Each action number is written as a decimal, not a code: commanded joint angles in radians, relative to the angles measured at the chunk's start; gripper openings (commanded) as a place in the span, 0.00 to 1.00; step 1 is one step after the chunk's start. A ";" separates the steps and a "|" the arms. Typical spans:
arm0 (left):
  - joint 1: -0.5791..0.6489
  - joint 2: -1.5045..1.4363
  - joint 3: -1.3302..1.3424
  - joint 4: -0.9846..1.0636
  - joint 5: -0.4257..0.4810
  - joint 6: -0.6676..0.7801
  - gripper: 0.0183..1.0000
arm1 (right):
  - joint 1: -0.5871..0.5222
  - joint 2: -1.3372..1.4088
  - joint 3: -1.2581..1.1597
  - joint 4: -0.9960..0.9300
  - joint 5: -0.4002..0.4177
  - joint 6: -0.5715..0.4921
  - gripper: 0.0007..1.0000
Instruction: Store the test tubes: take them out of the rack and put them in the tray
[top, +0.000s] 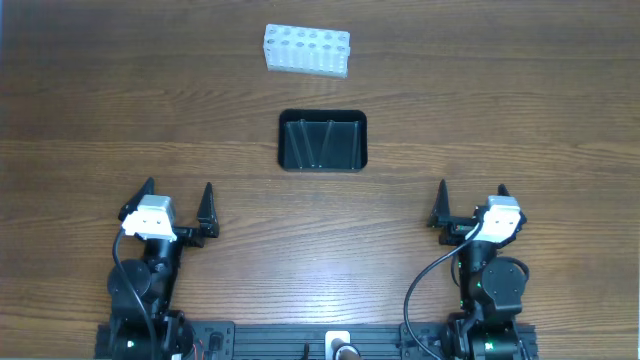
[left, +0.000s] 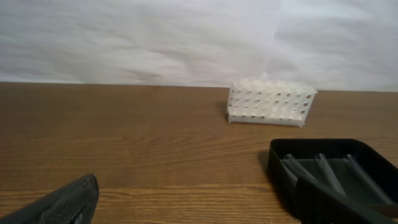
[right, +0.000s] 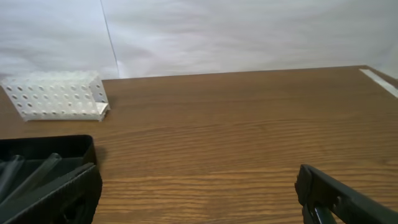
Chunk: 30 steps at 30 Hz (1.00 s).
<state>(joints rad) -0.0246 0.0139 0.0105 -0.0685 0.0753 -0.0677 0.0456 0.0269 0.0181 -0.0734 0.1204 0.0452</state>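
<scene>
While both jaws gape, perhaps three tubes (top: 328, 142) lie in the tray (top: 322, 114) ahead

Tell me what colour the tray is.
The rectangular plastic tray is black, clearest in the top view.

Top view: fixed overhead, facing straight down on the table (top: 100, 100) from well above.
Left wrist view, right wrist view: low, close to the tabletop, facing level toward a white backdrop (left: 124, 37), possibly a sheet.
Shared by all three: rack (top: 307, 50), tray (top: 284, 140).
</scene>
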 joint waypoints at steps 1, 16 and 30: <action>0.008 -0.005 -0.005 -0.003 0.010 0.008 1.00 | -0.018 -0.011 -0.012 0.003 -0.012 -0.038 0.99; 0.008 -0.005 -0.005 -0.003 0.010 0.008 1.00 | -0.030 -0.022 -0.014 0.064 -0.026 -0.087 0.99; 0.008 -0.005 -0.005 -0.003 0.010 0.008 1.00 | -0.031 -0.022 -0.014 0.006 -0.037 -0.084 0.99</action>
<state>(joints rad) -0.0246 0.0139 0.0105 -0.0685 0.0757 -0.0677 0.0196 0.0158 0.0120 -0.0631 0.1017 -0.0341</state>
